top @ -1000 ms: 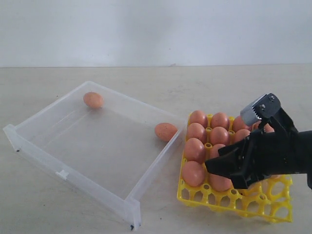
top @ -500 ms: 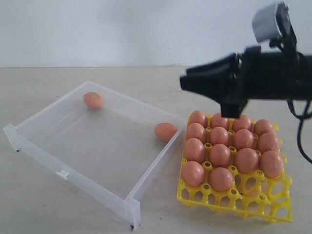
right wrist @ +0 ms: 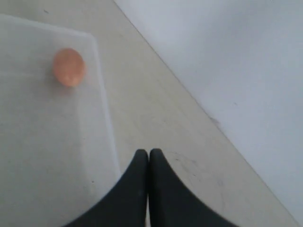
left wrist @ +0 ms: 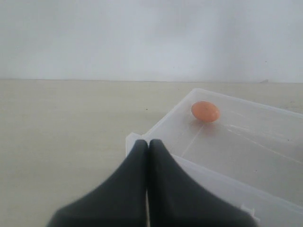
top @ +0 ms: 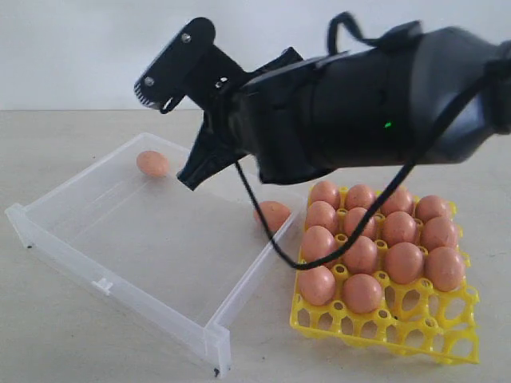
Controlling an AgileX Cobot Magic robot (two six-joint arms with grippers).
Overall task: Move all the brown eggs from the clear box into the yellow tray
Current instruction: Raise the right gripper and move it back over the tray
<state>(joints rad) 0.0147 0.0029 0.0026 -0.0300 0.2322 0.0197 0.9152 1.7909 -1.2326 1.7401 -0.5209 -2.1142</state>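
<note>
- left black tool (left wrist: 147, 143): jaws pressed together, holding nothing.
- shallow clear plastic box (top: 120, 291) on the bench (top: 64, 335): two brown oval eggs (top: 152, 163) inside.
- right black tool (top: 185, 182): closed, empty, over the box.
- bright yellow lattice tray (top: 399, 331): fourteen eggs seated.

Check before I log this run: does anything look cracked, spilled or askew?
Nothing stands out. Two orange-brown oval eggs lie whole in the clear plastic box; the others sit in cells of the bright yellow egg tray.

the right arm (top: 359, 104) looms over the clear box (top: 144, 231) (floor mostly bare, low walls).
</note>
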